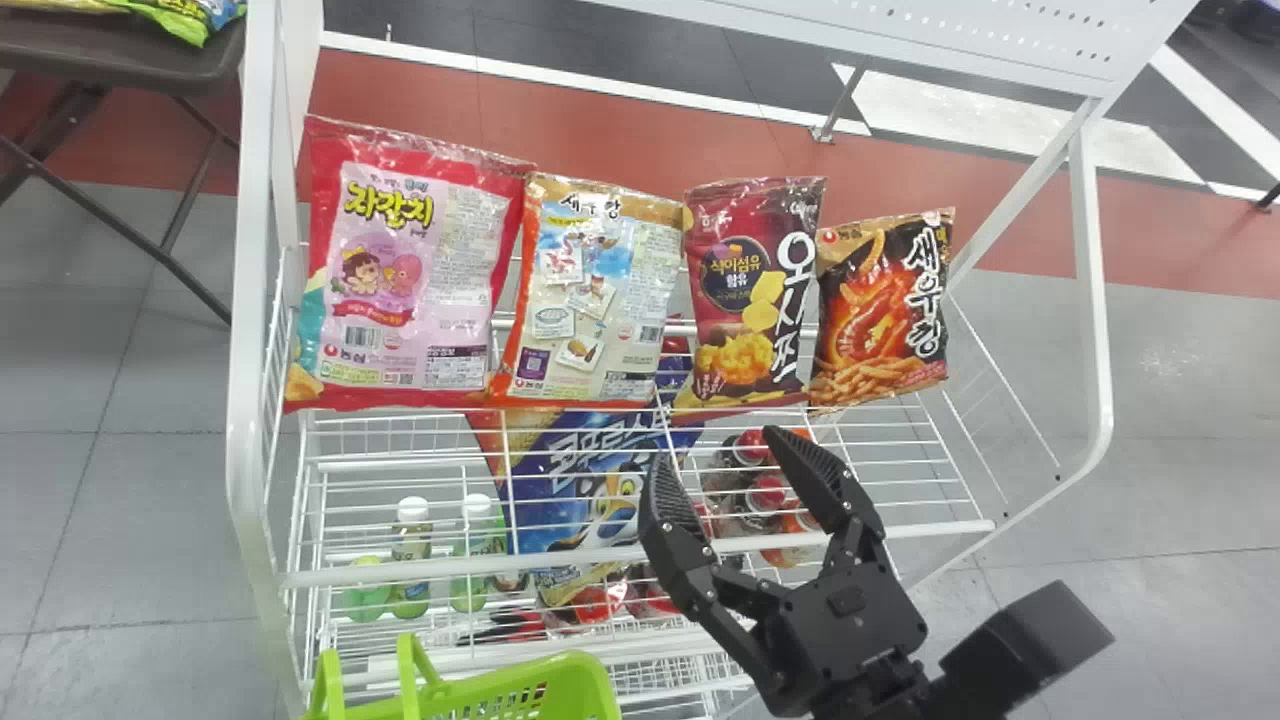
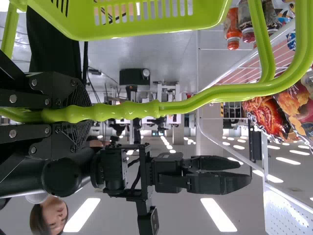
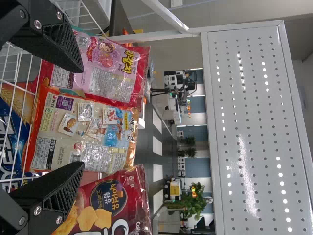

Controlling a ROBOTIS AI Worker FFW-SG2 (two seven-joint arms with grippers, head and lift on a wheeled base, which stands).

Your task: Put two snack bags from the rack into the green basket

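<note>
Going L to R. L gripper has its fingers closed round the ridged green plastic handle of the light-green slatted plastic basket, which sits at the near L of the white wire rack.

Four glossy snack bags stand side by side on the rack's upper shelf: pink-and-red bag, cream-and-orange bag, maroon bag w/ yellow chips pictured, then black-and-orange bag at far R.

R gripper is on the near side of the shelf, fingers wide apart w/ nothing btwn them. In head view the tips are just short of the maroon bag's lower edge (one towards the cream-and-orange bag, the other nearer the black-and-orange one).

R wrist view differs: cream-and-orange bag lines up w/ the gap btwn the fingers, and a leafy green plant is in the room behind. Head view adds green bottles on a lower shelf; L wrist view adds the grip on the handle.
</note>
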